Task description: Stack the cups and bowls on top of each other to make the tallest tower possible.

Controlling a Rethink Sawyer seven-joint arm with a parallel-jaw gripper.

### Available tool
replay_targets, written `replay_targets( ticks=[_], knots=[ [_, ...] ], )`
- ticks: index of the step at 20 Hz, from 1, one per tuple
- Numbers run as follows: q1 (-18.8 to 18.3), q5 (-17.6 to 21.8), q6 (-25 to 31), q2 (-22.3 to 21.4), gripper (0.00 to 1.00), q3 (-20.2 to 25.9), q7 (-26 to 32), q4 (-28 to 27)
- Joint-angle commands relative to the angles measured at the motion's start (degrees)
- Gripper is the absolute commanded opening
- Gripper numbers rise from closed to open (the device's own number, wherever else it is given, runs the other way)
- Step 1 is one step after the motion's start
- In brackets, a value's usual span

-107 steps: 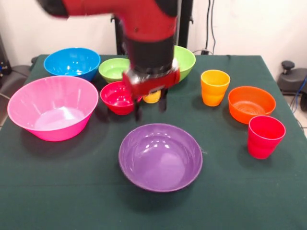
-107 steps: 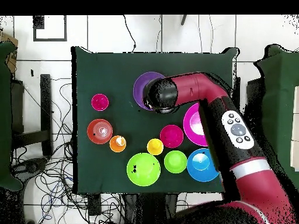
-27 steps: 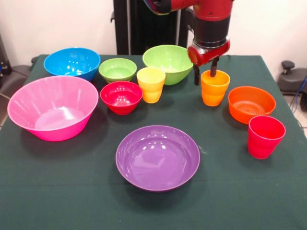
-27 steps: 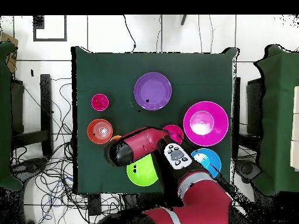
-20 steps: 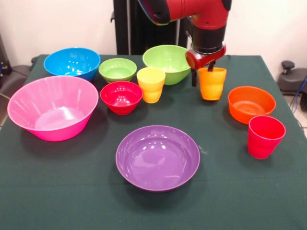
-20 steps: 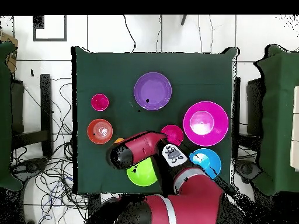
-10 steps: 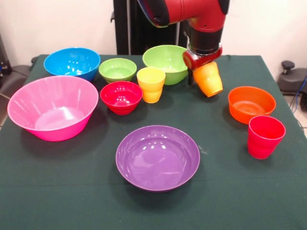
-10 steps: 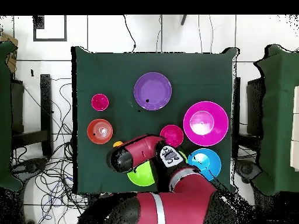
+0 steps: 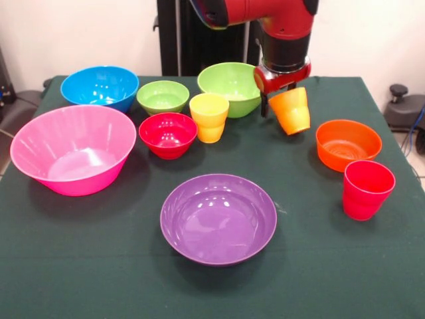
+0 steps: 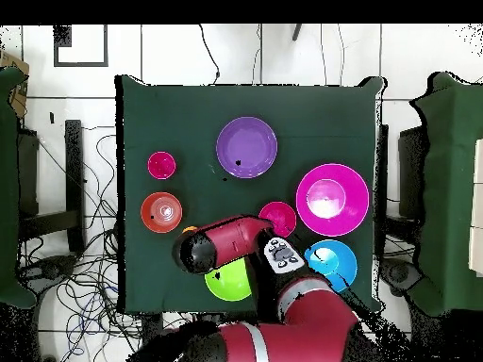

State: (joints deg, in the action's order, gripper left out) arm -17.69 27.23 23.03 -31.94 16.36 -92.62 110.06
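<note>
Green cloth table [image 9: 80,266] with plain wall behind, everything sitting separately, no tower started; purple bowl [image 9: 218,218] sits empty toward the front edge, middle. Gripper [image 9: 284,93] is pushing against the orange cup [image 9: 292,110] with open fingers near the back edge, right of centre, cup tilted and not gripped. Risk as I see it: one-sided rim pinch on glossy tapered plastic, so the cup could swing or slip out in transit. Yellow cup [image 9: 209,117] and red bowl [image 9: 167,134] sit close to the likely path, a low pass clips them. Tilted release on the purple bowl probably tips it over
</note>
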Motion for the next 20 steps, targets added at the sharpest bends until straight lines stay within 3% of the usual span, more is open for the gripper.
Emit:
replay_targets(
  ticks=[1,9,20],
  knots=[
    [-1.3,-5.4,-1.0,-4.8,1.00,4.9,-8.7,1.5],
    [-1.8,-8.2,2.1,-6.9,1.00,5.2,-5.2,-0.2],
    [-0.6,-5.6,-4.6,-3.7,1.00,2.9,-6.3,0.2]
  ],
)
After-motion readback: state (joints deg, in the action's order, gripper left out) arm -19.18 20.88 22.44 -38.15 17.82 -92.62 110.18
